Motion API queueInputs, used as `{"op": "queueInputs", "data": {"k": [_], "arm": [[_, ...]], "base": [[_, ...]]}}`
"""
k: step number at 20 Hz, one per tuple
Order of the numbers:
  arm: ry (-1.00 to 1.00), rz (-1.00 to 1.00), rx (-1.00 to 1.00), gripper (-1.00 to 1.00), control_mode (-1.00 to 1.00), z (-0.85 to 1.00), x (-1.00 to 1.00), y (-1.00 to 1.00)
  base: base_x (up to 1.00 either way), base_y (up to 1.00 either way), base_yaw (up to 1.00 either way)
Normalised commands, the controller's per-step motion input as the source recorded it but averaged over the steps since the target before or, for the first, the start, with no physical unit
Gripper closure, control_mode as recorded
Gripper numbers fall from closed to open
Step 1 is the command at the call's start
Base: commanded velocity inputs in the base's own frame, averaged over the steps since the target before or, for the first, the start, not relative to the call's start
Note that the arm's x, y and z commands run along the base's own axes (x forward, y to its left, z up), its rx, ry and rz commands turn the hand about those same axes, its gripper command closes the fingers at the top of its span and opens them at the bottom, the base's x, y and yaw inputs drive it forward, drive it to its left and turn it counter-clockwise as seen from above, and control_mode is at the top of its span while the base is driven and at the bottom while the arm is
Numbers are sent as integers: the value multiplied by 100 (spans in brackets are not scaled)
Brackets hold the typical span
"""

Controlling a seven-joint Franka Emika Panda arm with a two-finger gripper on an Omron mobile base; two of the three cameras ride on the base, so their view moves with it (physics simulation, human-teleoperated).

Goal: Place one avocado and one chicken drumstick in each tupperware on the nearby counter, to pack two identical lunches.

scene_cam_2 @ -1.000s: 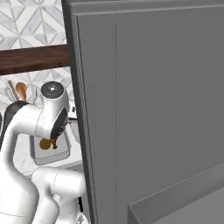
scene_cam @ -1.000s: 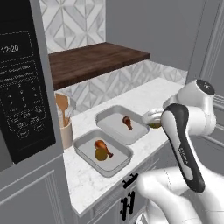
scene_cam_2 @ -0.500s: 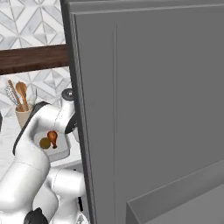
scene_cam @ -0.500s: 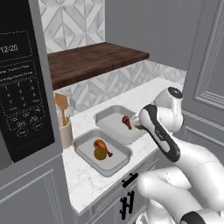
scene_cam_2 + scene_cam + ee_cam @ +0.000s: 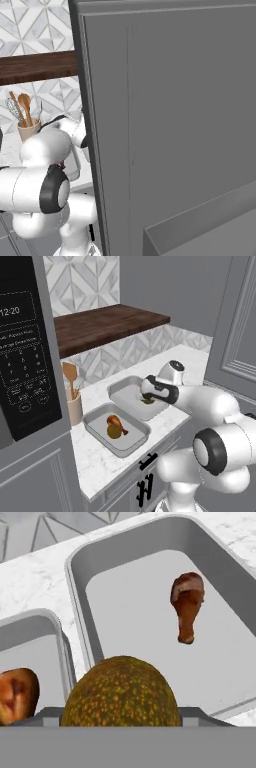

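Two light-grey tupperware trays lie on the white counter [image 5: 98,465]. The near tupperware [image 5: 99,425] holds a chicken drumstick [image 5: 114,419] and an avocado [image 5: 115,432]. My gripper [image 5: 148,399] hovers over the far tupperware [image 5: 121,391], shut on a second ochre-brown avocado [image 5: 120,692]. In the hand view this avocado sits at the bottom, above the far tupperware [image 5: 130,617], where a chicken drumstick [image 5: 187,608] lies. At the left edge is the near tupperware [image 5: 46,619] with its drumstick [image 5: 17,694].
A black microwave [image 5: 20,356] stands at the left, with a utensil holder [image 5: 74,407] beside the trays. A dark wooden shelf [image 5: 105,323] hangs over the counter's back. A tall grey cabinet panel [image 5: 175,125] blocks much of the right base view.
The arm has swung left and bent down, carrying the avocado from beyond the far tray's right edge to over that tray. The jaws have kept their width.
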Motion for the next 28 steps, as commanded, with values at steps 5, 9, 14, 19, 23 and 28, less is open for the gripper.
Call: {"op": "queueInputs", "data": {"k": [5,9,14,19,23,28], "arm": [[6,0,0,100,-100,-22,88,0],[2,0,0,100,-100,-37,73,4],[0,0,-2,100,-100,-50,61,10],[0,0,-5,100,-100,-39,20,19],[-2,0,-3,-100,-100,-3,0,21],[-5,0,0,-100,-100,17,0,4]], "base": [[0,0,0],[0,0,0],[0,0,0],[0,0,0],[0,0,0],[0,0,0]]}}
